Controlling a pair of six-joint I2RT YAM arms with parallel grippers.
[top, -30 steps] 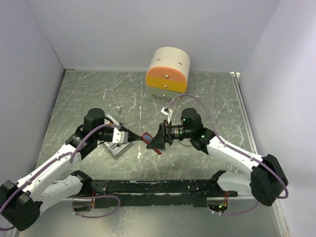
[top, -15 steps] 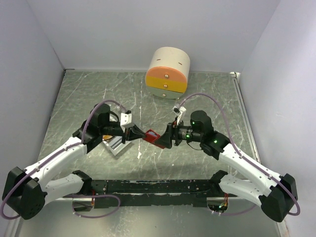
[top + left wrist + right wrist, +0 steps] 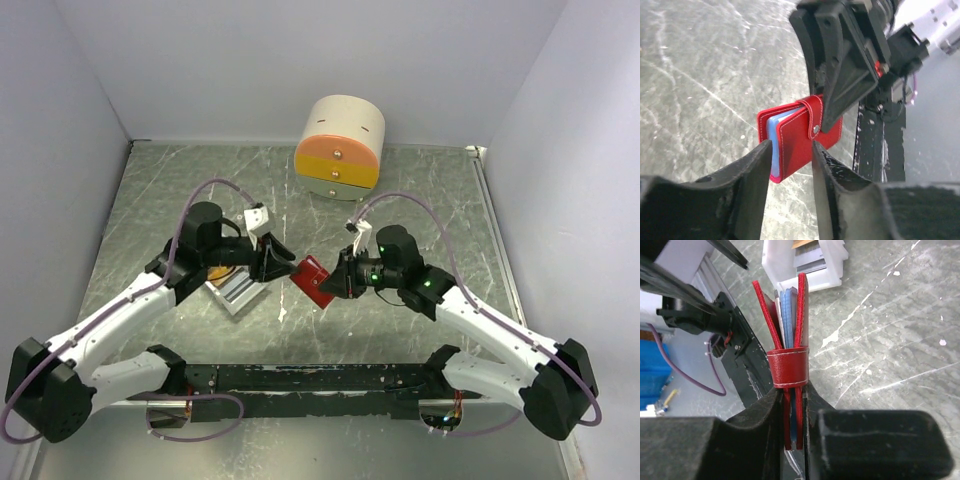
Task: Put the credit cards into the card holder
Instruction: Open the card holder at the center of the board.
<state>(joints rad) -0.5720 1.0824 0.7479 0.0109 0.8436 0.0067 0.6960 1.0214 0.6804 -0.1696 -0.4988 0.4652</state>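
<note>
Card holder [image 3: 314,281] held, cards yet to load
Right gripper [image 3: 792,390] clamps it; left gripper [image 3: 788,155] stands open beside; credit cards [image 3: 216,272] lie in the tray [image 3: 772,262].

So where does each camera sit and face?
Top: above and behind, facing down at the table; both arms show.
Left wrist: on that arm, faces past the left gripper to the card holder.
Right wrist: on that arm, faces past the right gripper toward the white tray.
All share the card holder.
</note>
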